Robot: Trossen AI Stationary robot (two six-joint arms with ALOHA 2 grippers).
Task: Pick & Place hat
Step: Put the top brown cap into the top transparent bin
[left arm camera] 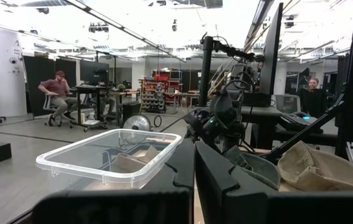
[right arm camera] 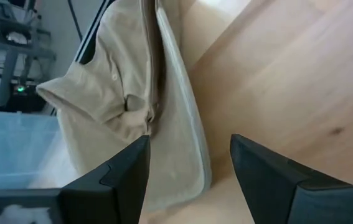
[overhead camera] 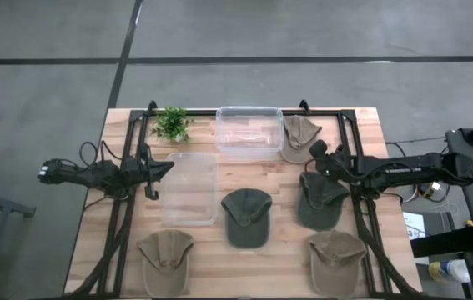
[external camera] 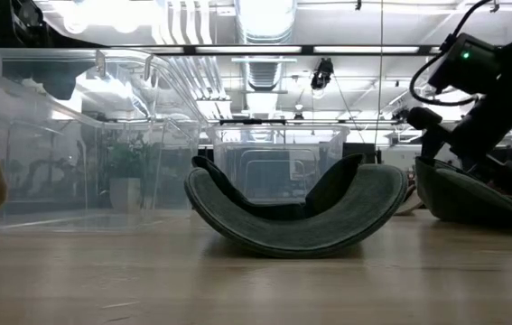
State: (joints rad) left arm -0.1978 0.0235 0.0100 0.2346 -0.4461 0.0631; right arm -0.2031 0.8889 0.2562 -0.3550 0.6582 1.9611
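Several caps lie on the wooden table: a tan cap (overhead camera: pixel 300 137) at the far right beside a clear bin (overhead camera: pixel 249 132), a dark green cap (overhead camera: pixel 321 200) under the right arm, another dark green cap (overhead camera: pixel 246 217) in the middle resting crown down (external camera: pixel 296 212), and two tan caps (overhead camera: pixel 166 257) (overhead camera: pixel 336 260) near the front edge. My right gripper (overhead camera: pixel 314 152) is open and hovers over the tan cap's brim (right arm camera: pixel 176 124), its fingers on either side of the brim edge. My left gripper (overhead camera: pixel 168 167) is shut and waits level beside a second clear bin (overhead camera: pixel 192 187).
A small potted plant (overhead camera: pixel 171 123) stands at the far left of the table. Black frame rails (overhead camera: pixel 119 225) run along both sides of the table. Bare wood shows between the front caps. People sit at desks in the room behind (left arm camera: pixel 58 93).
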